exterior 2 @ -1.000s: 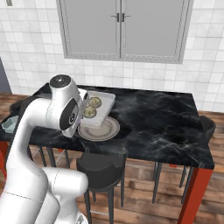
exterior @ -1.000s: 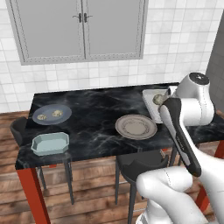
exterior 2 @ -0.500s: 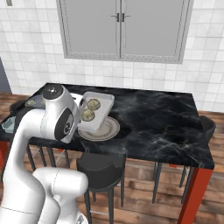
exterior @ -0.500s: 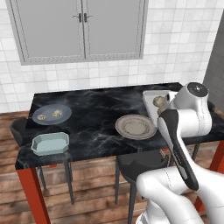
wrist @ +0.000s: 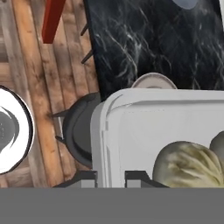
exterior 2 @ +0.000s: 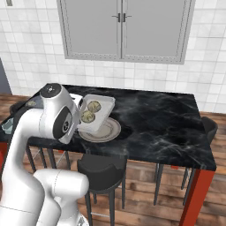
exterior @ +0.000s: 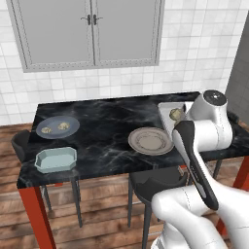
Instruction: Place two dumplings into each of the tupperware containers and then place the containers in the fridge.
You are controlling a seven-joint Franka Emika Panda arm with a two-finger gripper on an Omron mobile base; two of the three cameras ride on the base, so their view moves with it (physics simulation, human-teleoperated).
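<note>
Nearest, in the hand view, the claw (wrist: pixel 109 177) is seen pinching the rim of a tupperware container (wrist: pixel 144 131) — the two dark tips sit close together, one on either side of the near wall. Two dumplings (wrist: pixel 189 165) lie inside this tub, one large in the frame, the second cut by the right edge. Below the tub, the hand view takes in a round stool seat (wrist: pixel 81 131), the wooden floor, the edge of the beige plate (wrist: pixel 153 81) and a red table leg (wrist: pixel 53 19).

From the right base view the held container (exterior 2: pixel 95 112) is seen lifted and tilted above the beige plate (exterior 2: pixel 103 131), its two dumplings (exterior 2: pixel 90 111) side by side; the claw itself is hidden behind the arm's white body here. In the left base view only part of that container (exterior: pixel 171 114) shows beyond the arm, with one dumpling (exterior: pixel 175 115) visible.

The left base view gives what the others lack: a second tupperware container (exterior: pixel 56 159) near the front left corner of the table (exterior: pixel 107 131), apparently with nothing in it, and behind it a blue-grey plate (exterior: pixel 57 127) carrying two more dumplings (exterior: pixel 54 128). The beige plate (exterior: pixel 151 140) sits near mid-table — apart from both.

Farthest back, a grey wall cupboard (exterior: pixel 90 31) with two doors is mounted on white tiles, seen in both base views. A grey upright surface at the right edge of the left base view may be the fridge (exterior: pixel 240 73); this cannot be told for certain.
</note>
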